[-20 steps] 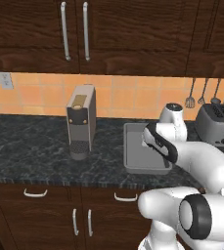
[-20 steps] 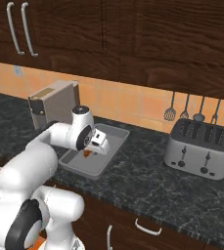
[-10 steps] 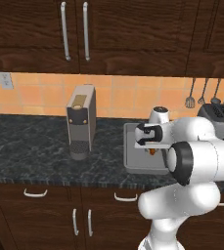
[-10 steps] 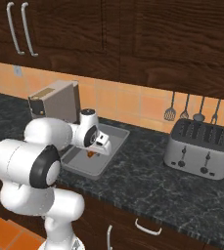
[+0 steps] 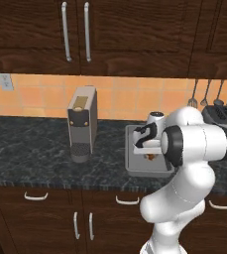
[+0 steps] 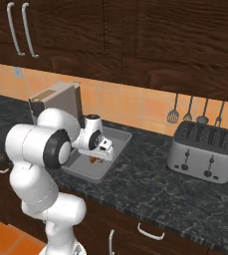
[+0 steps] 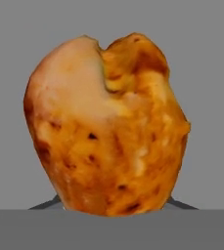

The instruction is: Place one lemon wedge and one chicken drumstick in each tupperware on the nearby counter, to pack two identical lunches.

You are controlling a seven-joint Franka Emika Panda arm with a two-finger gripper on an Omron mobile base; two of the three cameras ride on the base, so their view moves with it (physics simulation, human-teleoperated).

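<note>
Chicken drumstick (image 7: 106,129), grey tupperware (image 5: 135,166), no writing

Base cams flank arm; hand cam close on drumstick (image 7: 106,129).

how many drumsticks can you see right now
1. The drumstick sits between the jaws, over the grey tupperware on the counter. Another could be hidden behind the arm.

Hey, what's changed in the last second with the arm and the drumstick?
The arm has swung round over the tupperware, its elbow now higher up, and the gripper sits lower inside it, with the drumstick close before the hand camera. The coffee machine, toaster and tupperware stayed put.
</note>
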